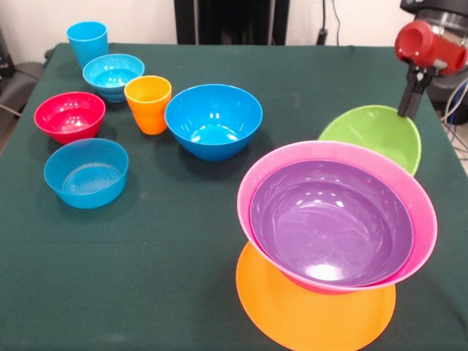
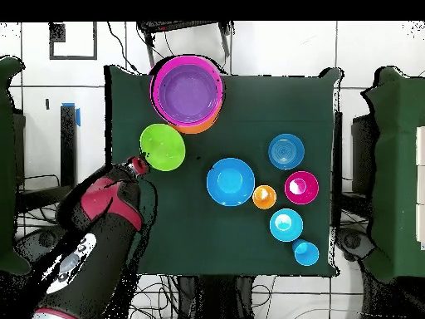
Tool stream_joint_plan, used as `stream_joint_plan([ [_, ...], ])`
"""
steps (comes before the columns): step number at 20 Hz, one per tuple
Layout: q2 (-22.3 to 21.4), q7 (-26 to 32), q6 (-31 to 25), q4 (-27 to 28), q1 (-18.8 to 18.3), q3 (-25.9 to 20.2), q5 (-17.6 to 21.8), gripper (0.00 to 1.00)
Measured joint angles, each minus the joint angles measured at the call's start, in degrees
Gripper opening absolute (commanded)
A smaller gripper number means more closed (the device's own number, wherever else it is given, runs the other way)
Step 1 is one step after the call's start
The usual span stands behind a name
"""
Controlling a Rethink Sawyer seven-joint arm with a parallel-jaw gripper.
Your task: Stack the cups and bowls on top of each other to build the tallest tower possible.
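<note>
Front view: the purple bowl (image 1: 333, 223) is nested in the pink bowl (image 1: 340, 212) on the orange plate (image 1: 314, 311), whose lower edge is cut off. The green bowl (image 1: 373, 135) is pinched at its rim by the gripper (image 1: 408, 110).

Overhead view: the tower (image 2: 188, 91) is seen at the table's (image 2: 241, 241) top edge; all bowls are empty.

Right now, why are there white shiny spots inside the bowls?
That's glare from lights above: in the front view, white spots sit low inside the purple bowl and the big blue bowl; the overhead view shows a fainter sheen.
</note>
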State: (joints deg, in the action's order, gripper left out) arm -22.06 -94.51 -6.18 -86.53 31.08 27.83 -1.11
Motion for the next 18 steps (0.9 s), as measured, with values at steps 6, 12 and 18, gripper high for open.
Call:
stream_joint_plan([
  [6,-3.85,-0.02,0.0,-2.3,-0.05,-0.01,0.01,0.0],
  [12,-6.76,-0.02,-0.01,-3.97,-0.59,-0.02,0.01,0.0],
  [18,-8.39,-0.02,-0.01,-4.73,-1.73,-0.12,0.02,0.0],
])
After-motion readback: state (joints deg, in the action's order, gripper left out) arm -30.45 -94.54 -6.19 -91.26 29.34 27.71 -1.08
